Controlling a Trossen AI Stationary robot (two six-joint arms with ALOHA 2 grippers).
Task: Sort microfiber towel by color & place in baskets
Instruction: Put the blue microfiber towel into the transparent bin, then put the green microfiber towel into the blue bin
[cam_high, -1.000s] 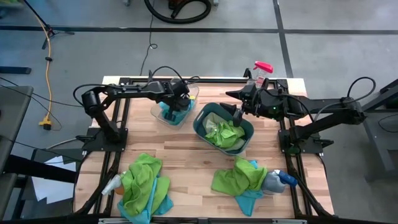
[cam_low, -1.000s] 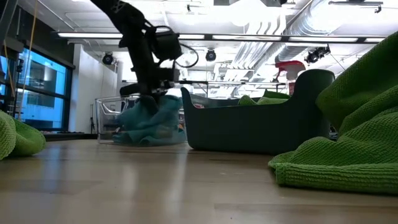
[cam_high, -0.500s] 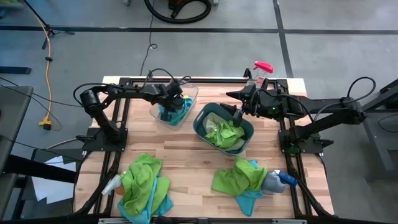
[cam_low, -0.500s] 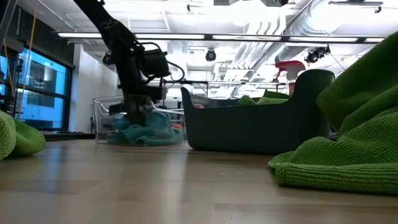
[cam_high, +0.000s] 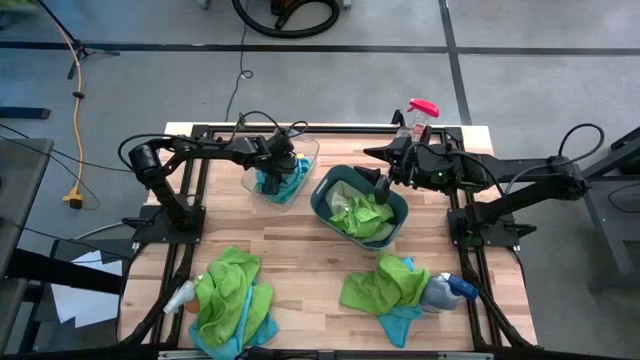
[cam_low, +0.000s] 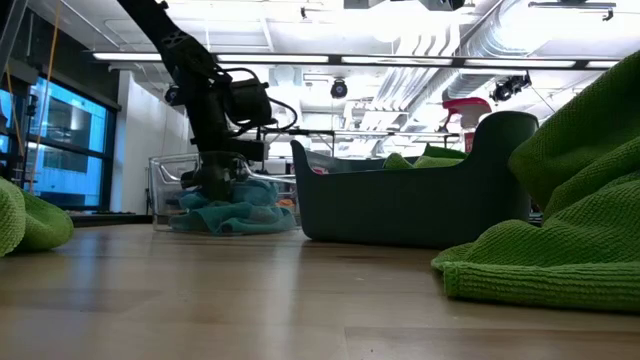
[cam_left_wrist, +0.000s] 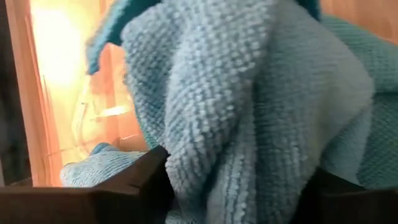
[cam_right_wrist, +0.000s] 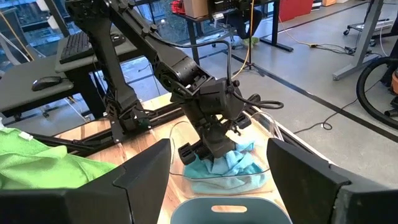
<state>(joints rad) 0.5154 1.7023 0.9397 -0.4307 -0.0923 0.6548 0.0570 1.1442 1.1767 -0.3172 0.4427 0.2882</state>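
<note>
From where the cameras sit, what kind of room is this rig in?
Probably a robotics lab or workshop: bare concrete floor with loose cables, exposed ceiling ducts, and a desk with keyboard behind the wooden table.

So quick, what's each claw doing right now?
Left gripper: open, down on the turquoise towel in the clear basket.
Right gripper: open, empty, over the dark basket.

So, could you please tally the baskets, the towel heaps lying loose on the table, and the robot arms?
Baskets: 2 (clear basket, dark basket)
Loose towel heaps: 2 (left heap, right heap)
Arms: 2 (left arm, right arm)
Total: 6
</note>
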